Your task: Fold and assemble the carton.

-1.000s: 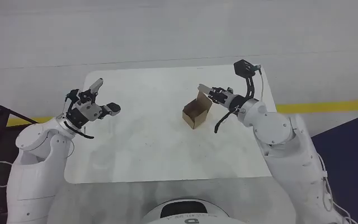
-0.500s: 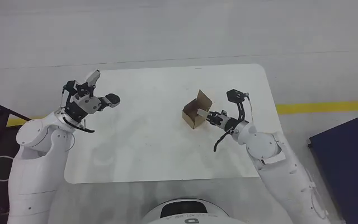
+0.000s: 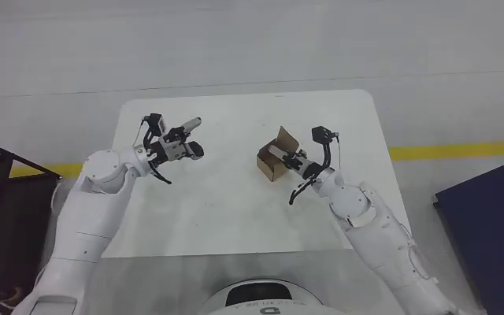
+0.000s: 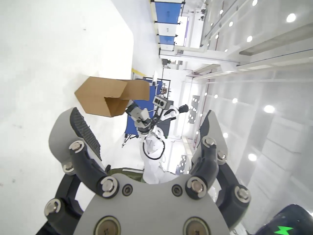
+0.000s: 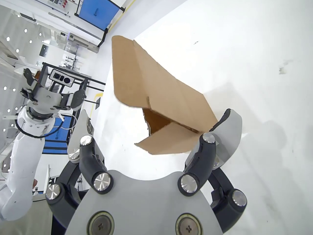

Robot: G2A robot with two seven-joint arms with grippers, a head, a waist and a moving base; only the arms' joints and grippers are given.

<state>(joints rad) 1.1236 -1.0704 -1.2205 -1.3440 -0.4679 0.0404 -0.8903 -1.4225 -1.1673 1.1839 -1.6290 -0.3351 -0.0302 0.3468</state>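
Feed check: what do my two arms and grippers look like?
The left arm and right arm are glossy white shells with looped black cables at the wrists. Left gripper and right gripper: grey metal plates, black linkages, silver bolts, curved grey fingers with ribbed black pads.

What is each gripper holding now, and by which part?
Nothing is held. The right gripper is open at the open end of the carton, not closed on it; the left gripper is open, apart from it.

Open brown carton (image 3: 268, 166) right of centre on the white table (image 3: 236, 213), one flap raised, right gripper (image 3: 283, 157) at its opening, left gripper (image 3: 194, 137) spread wide over the table's left half, well apart.
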